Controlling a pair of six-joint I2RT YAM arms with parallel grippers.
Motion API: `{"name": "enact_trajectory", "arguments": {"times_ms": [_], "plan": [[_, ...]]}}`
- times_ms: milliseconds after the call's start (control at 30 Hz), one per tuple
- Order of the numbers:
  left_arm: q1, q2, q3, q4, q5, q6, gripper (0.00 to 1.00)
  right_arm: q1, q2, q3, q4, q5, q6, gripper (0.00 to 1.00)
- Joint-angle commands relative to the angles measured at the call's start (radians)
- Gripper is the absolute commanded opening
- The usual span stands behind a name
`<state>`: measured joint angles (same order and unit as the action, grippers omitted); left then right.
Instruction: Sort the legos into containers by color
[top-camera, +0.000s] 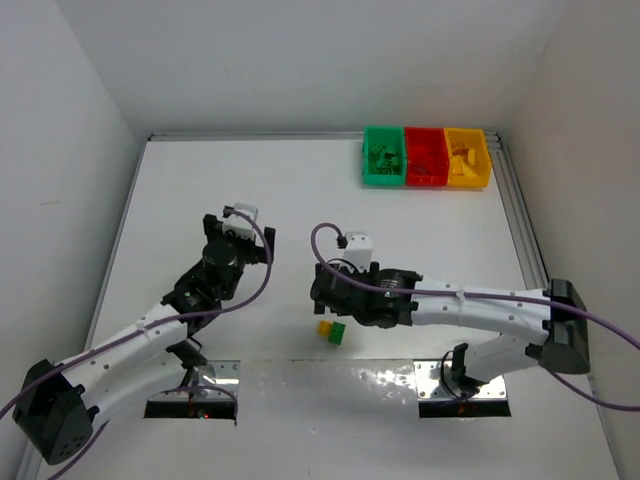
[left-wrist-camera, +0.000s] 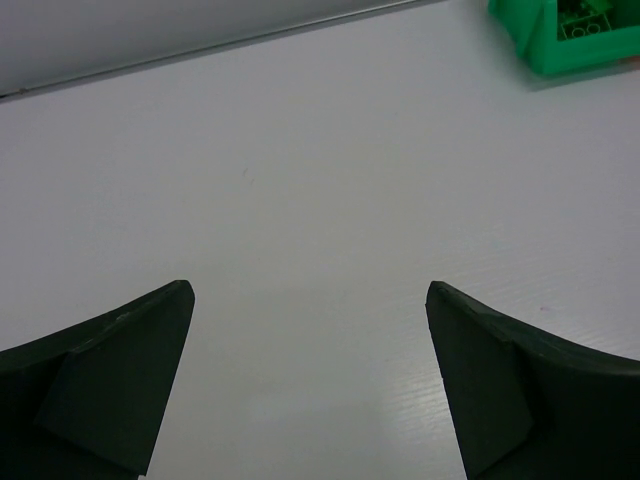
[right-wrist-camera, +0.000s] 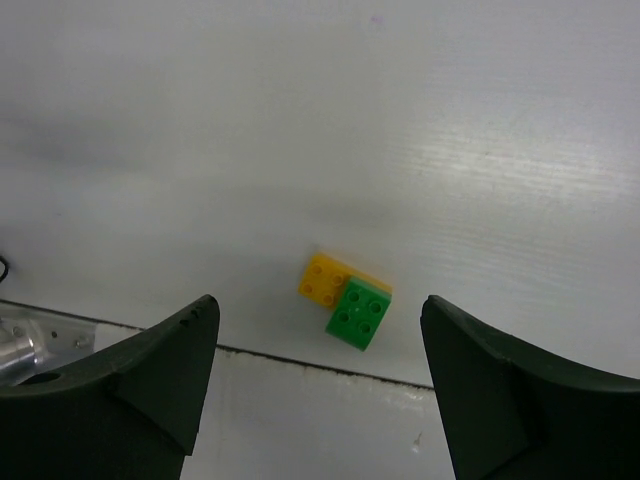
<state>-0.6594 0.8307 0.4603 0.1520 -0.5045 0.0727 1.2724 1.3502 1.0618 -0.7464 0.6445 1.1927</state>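
Lying loose: two legos stuck together, a yellow brick and a green brick.
Look: the green is a small square piece with four studs on top, the yellow is longer; the green one overlaps one corner of the yellow, set off diagonally.
Position: on the white table close to its near edge, just short of the shiny metal plate, between the two arm bases.
Right gripper: released, fingers spread wide, hanging high above the table a little beyond the pair, touching neither.
Left gripper: released as well, spread over bare table, well apart from the bricks.
Bins: joined in a row at the far right corner, green bin, red bin, yellow-orange bin.
Contents: green pieces show in the green bin, yellow pieces in the yellow-orange one; the red bin's load is too small to make out.
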Motion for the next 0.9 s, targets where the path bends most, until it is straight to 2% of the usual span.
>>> {"name": "enact_trajectory", "arguments": {"times_ms": [0,33,167,300,467,667,867], "plan": [[0.001,0.007,-0.015,0.066,0.015,0.012,1.00,0.005,0.032,-0.012,-0.067,-0.119,0.140,0.80],[0.006,0.014,-0.015,0.061,0.017,0.025,1.00,0.005,0.058,-0.017,-0.065,-0.175,0.163,0.80],[0.038,0.056,-0.015,0.050,0.047,0.026,1.00,0.005,0.156,0.010,-0.111,-0.181,0.218,0.80],[0.087,0.088,-0.026,0.066,0.066,0.019,1.00,0.005,0.179,-0.065,0.045,-0.186,0.266,0.76],[0.093,0.104,-0.040,0.089,0.072,0.035,1.00,0.005,0.236,-0.069,0.082,-0.147,0.283,0.65],[0.093,0.108,-0.063,0.110,0.086,0.035,1.00,0.005,0.279,-0.124,0.150,-0.215,0.324,0.65],[0.095,0.107,-0.078,0.116,0.083,0.021,1.00,0.005,0.268,-0.140,0.087,-0.171,0.354,0.62]]}}
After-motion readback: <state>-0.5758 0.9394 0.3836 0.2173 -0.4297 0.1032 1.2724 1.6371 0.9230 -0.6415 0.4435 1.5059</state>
